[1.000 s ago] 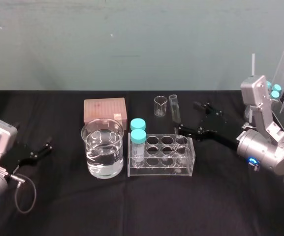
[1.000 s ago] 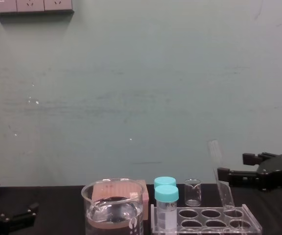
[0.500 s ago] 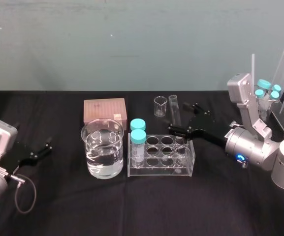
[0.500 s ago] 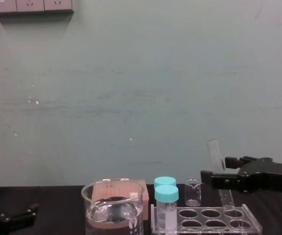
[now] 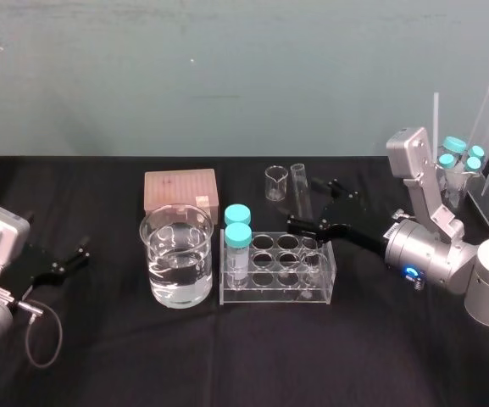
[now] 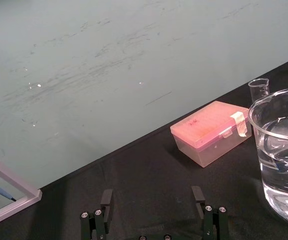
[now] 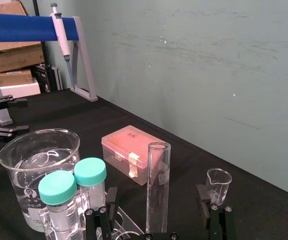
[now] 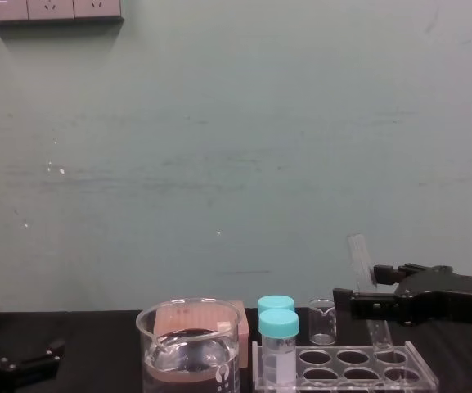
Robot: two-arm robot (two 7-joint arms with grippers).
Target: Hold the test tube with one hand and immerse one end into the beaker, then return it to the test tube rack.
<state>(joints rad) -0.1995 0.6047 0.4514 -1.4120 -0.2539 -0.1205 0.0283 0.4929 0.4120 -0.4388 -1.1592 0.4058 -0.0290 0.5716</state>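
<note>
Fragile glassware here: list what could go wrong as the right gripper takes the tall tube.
1. The long clear glass test tube leans in the clear acrylic rack. The open right gripper, fingers either side, may close off-centre and crack it.
2. Lifting it tilted could drag the rack, toppling the teal-capped vials.
The left gripper sits parked at left.

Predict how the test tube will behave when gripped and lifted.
Probably fragile and slippery: the test tube is thin, smooth glass. Likely light, as it looks empty. It leans in the rack, so it may rock when touched.
</note>
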